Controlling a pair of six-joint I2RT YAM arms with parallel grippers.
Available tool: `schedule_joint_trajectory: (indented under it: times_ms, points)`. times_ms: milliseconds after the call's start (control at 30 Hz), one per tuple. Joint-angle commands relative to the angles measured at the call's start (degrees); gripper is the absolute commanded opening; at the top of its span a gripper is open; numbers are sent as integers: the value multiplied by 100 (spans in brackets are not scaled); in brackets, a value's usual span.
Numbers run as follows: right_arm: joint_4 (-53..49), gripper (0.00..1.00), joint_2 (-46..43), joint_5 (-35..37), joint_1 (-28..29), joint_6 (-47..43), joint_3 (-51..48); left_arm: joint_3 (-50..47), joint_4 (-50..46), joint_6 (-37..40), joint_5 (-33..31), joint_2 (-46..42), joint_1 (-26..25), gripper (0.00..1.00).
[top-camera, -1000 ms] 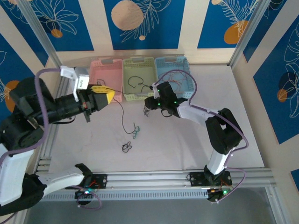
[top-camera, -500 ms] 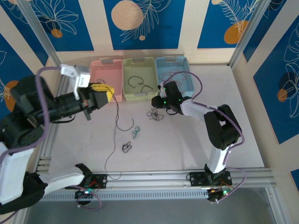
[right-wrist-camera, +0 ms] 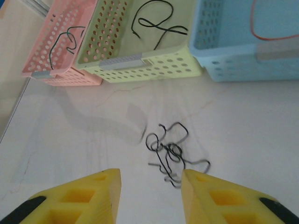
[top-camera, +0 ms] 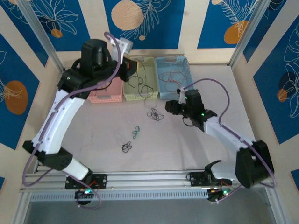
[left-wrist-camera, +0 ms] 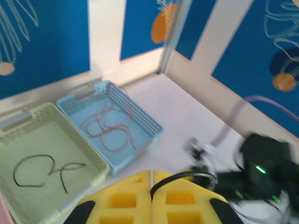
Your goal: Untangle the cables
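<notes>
The black tangle [right-wrist-camera: 172,156] lies on the table [top-camera: 187,149], its loose tail trailing toward four o'clock. It sits at eight o'clock of the right gripper [right-wrist-camera: 150,173], whose fingers stand spread and empty. The left gripper [left-wrist-camera: 152,173], pressed together, seems to pinch a black wire [left-wrist-camera: 187,175], though blur leaves doubt. From above, a green strand [top-camera: 136,133] and small black knot [top-camera: 126,147] lie at seven o'clock of the tangle. The blue basket [left-wrist-camera: 145,122], cut off in the right wrist view, holds red wires [left-wrist-camera: 108,130].

Left arm [top-camera: 60,108]: reared high above desk [top-camera: 196,156], elbow bent.
Left gripper [left-wrist-camera: 152,176]: jaws pressed together on black cable [left-wrist-camera: 191,174].
Right arm [top-camera: 224,133]: stretched low over desk.
Right gripper [right-wrist-camera: 150,177]: jaws apart.
</notes>
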Motion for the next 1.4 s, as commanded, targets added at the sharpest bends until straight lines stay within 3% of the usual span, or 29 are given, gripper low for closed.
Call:
schedule_joint_trajectory:
  times_ms: [0, 133, 300, 700, 1067, 1133, 1200, 1267, 1367]
  points:
    - [-533, 40, -784, 182, -38, 46, -398, 718, 241, -93, -13, 583, 341, 0]
    - [-941, 42, -1702, 585, -114, -151, -788, 1557, 256, -240, 163, 1425, 705, 0]
    - [-910, 44, -2364, 425, -457, -62, -1078, 2369, 268, -428, 551, 2571, 949, 0]
    - [-735, 44, -2139, 203, -498, 21, -1248, 2290, 371, -203, 165, 4359, 1046, 0]
    - [-606, 44, -1940, -24, -461, 10, -1253, 2455, 356, -708, 267, 5254, 1489, 4]
    - [-558, 44, -1864, -69, -431, -2, -1228, 2449, 330, -696, 239, 5272, 1500, 13]
    - [-506, 44, -1734, -113, -374, -33, -1204, 2452, 267, -696, 272, 5274, 1513, 41]
    - [-437, 45, -1608, -122, -284, -92, -1172, 2452, 168, -671, 370, 5208, 1528, 58]
    - [-319, 49, -1225, -275, -196, -181, -1041, 2451, -6, -636, 531, 4927, 1520, 66]
